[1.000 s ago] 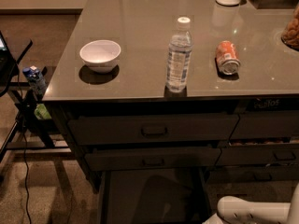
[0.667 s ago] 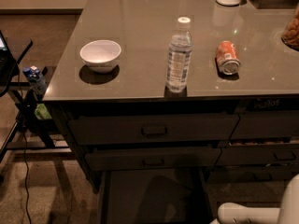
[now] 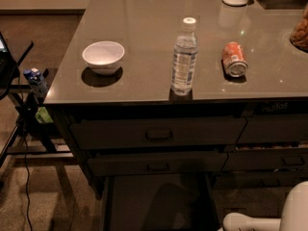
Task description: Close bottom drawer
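Bottom drawer, dark grey-brown with a flat grey inside (image 3: 144, 203), stands pulled out. White robot arm (image 3: 243, 222) reaches in horizontally at the lower right. Its gripper is out of frame, so its state cannot be told.

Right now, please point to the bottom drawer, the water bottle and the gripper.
bottom drawer (image 3: 137, 201), camera view, open grey inside.
water bottle (image 3: 184, 64), camera view, clear body.
gripper, out of view; only the white arm (image 3: 250, 222) shows, lower right.
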### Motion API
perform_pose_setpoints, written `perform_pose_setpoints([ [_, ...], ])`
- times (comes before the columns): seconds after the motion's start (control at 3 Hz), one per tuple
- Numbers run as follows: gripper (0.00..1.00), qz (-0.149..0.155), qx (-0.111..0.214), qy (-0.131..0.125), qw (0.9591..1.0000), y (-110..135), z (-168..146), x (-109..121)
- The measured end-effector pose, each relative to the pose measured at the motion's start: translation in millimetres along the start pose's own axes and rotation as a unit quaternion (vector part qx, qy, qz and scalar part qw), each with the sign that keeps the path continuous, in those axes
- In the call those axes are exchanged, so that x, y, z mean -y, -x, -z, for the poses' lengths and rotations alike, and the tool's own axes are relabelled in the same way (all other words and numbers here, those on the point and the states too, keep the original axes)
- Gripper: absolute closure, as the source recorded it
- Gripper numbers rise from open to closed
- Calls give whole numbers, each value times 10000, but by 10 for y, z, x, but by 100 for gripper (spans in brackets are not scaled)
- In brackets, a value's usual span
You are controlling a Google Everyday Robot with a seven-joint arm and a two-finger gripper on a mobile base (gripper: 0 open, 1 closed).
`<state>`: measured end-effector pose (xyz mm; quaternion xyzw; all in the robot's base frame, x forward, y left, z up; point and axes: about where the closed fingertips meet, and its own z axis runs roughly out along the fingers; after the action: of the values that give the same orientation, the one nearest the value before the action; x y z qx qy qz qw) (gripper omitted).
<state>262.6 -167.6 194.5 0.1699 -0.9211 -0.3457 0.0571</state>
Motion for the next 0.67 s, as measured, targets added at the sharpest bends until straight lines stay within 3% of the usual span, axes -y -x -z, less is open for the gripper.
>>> perform_pose_setpoints([
  [0.33,100,-220,193,156,9994,92,-27,36],
  [0.67,100,-371,565,177,9976,352,25,-36],
])
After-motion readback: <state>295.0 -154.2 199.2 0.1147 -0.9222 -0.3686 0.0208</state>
